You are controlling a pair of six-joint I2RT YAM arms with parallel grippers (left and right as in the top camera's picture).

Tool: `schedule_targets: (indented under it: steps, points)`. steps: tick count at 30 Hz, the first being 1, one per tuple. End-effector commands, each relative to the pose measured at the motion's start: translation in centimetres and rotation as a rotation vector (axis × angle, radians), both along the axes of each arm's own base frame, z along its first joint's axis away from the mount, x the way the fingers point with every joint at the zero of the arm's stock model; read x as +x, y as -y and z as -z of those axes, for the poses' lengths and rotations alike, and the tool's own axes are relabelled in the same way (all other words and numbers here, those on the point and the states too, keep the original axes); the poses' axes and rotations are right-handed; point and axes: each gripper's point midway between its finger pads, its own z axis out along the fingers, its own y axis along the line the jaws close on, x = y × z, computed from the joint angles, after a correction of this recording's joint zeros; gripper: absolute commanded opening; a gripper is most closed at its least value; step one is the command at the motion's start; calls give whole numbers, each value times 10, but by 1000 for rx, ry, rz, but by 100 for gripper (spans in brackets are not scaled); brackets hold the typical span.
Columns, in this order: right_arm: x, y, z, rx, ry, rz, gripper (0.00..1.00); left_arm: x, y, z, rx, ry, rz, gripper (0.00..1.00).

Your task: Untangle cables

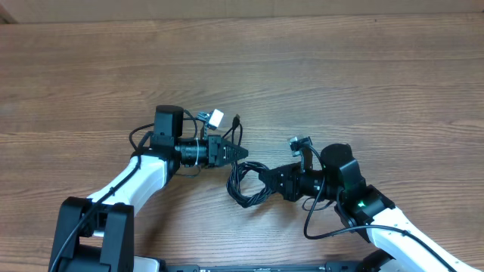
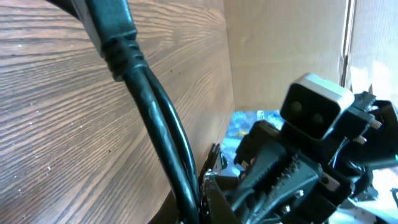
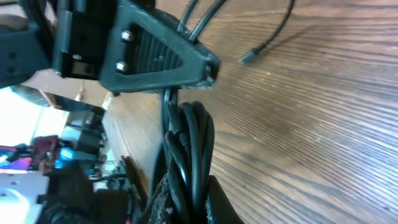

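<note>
Gripping the bundle from both sides, the two arms meet near the middle of the wooden surface (image 1: 340,68). The right tool (image 1: 263,180) is closed tight on the looped part of the cables (image 1: 240,190), which lie as a small black coil between the arms. Its wrist view shows several strands running down between its fingers. The left tool (image 1: 245,152) is closed too, and a strand seems pinched at its tip, just above the coil. One plug end (image 1: 237,119) trails free beyond the left tool. These cords look light, limp and smooth-jacketed, so they will likely slip and fall back into loops. A hold on a single strand close to the knot, or just behind a plug's stiffer collar, seems best. Pulling hard risks tightening the tangle.
</note>
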Motion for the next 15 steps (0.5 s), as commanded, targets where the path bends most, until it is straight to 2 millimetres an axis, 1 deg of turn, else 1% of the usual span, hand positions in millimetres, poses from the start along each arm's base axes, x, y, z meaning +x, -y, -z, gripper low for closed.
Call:
schedule_targets:
  steps: [1, 4, 6, 8, 10, 11, 13, 15]
  points:
    - [2, -5, -23, 99, -7, -23, 4, 9, -1, 0, 23, -21, -36, 4]
    - [22, 5, -38, 148, 32, 45, 4, 6, -1, 2, 27, -44, -35, 4]
    - [32, 12, -45, 171, 44, 84, 4, 4, -1, 3, 33, -48, -30, 4]
    - [37, 17, -49, 192, 35, 106, 4, 3, -3, 7, 48, -44, -29, 4]
    - [33, 16, -55, 216, 45, 69, 4, 5, -5, 13, 81, -56, -52, 4]
    - [25, 12, -62, 244, 57, 11, 4, 8, -8, 19, 117, -63, -79, 4]
    - [17, 8, -72, 281, 62, -45, 4, 14, -13, 29, 171, -102, -137, 4]
    - [16, 6, -81, 321, 42, -50, 4, 18, -15, 36, 212, -137, -185, 4]
